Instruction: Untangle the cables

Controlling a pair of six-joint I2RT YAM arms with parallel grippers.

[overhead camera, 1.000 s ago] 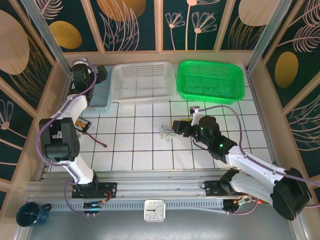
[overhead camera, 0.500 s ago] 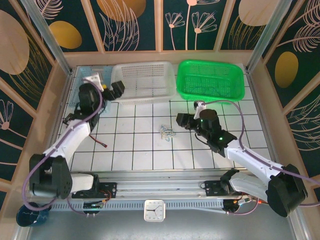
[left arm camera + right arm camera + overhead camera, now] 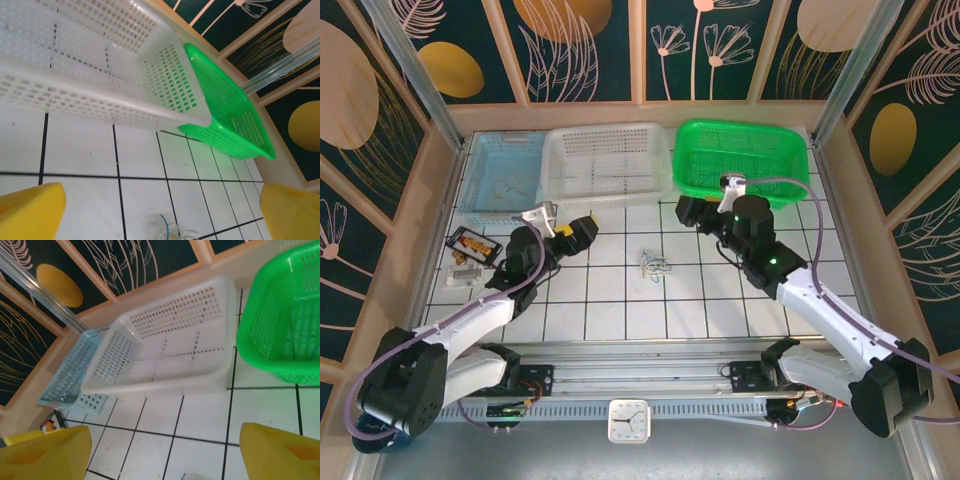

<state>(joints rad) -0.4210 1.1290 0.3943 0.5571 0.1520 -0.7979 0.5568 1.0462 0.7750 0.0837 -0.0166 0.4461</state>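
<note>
Now my left pincer (image 3: 577, 226) has swung in from the tabletop's far-left corner and my right pincer (image 3: 686, 211) has backed off. Both are spread apart, holding nothing. The tangle of thin pale wires (image 3: 656, 264) lies mid-tabletop between them, not yet picked up. The white perforated plastic basket (image 3: 605, 160) on the far edge looks empty, and the green plastic basket there has a thin wire in it. I can't tell what is in the pale blue plastic basket (image 3: 500, 178).

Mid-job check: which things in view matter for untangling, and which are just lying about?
For the job: cables, left gripper and right gripper, both open.

Lying about: white basket, green basket, blue basket, black tray, clock.
</note>
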